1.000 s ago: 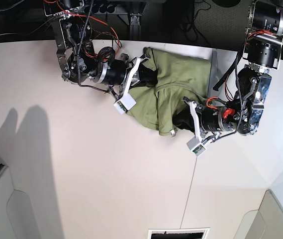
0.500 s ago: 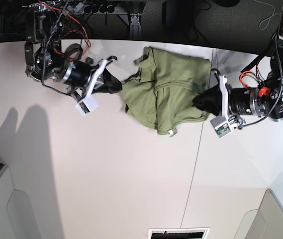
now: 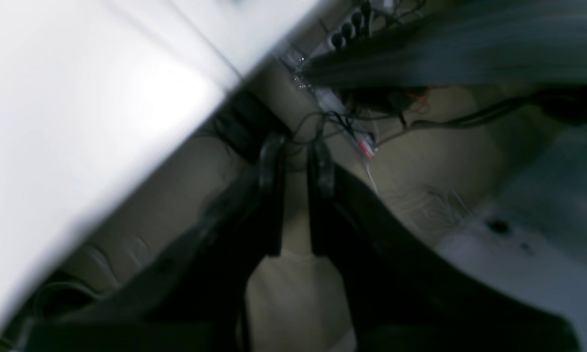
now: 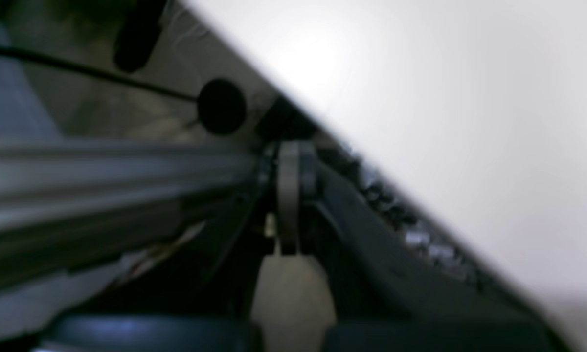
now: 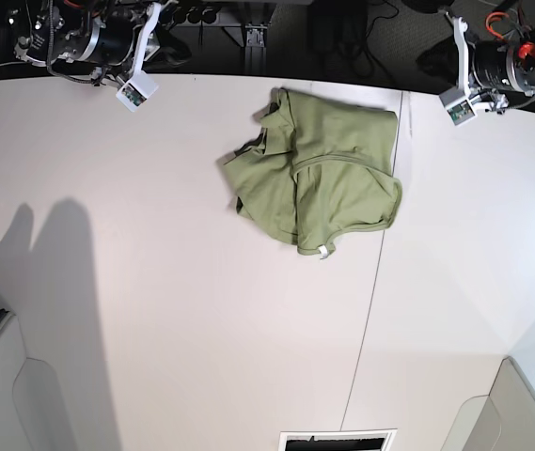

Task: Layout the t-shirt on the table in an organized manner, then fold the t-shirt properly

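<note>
On the table: shirt (image 5: 319,174) lies crumpled, in a loose heap near the far edge, just left of the dark seam (image 5: 370,310).
Table (image 5: 173,319): white, bare around the shirt.
Left hand (image 3: 296,164): over the far edge at the base view's upper right, fingers slightly parted, gripping nothing.
Right hand (image 4: 288,161): over the far edge at upper left, fingers pressed together, empty.
Both hands: well apart from the shirt.

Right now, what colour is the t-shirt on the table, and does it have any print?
Plain olive green, no print visible; the t-shirt shows best in the base view.
</note>
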`<act>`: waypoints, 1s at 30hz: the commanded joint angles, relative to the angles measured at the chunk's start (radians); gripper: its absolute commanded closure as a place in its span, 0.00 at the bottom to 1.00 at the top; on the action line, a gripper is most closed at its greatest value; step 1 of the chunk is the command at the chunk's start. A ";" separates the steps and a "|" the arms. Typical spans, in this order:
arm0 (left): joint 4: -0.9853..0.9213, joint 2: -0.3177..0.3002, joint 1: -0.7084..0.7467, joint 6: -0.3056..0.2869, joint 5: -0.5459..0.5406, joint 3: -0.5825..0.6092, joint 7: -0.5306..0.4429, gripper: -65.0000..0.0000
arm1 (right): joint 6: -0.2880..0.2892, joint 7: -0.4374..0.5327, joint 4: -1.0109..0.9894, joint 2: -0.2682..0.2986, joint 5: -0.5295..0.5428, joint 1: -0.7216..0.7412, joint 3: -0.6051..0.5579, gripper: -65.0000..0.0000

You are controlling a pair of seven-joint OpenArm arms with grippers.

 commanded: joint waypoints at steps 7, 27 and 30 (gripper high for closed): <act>-0.100 0.098 0.209 -0.005 0.242 0.005 -0.169 0.86 | 0.005 0.033 0.001 0.028 -0.045 -0.172 0.002 1.00; -1.263 0.347 -0.435 0.158 0.463 0.541 -0.359 0.86 | -0.056 0.138 -0.772 -0.049 -0.207 0.043 -0.002 1.00; -1.309 0.391 -0.464 0.158 0.460 0.567 -0.381 0.86 | -0.055 0.138 -0.820 -0.068 -0.216 0.084 -0.002 1.00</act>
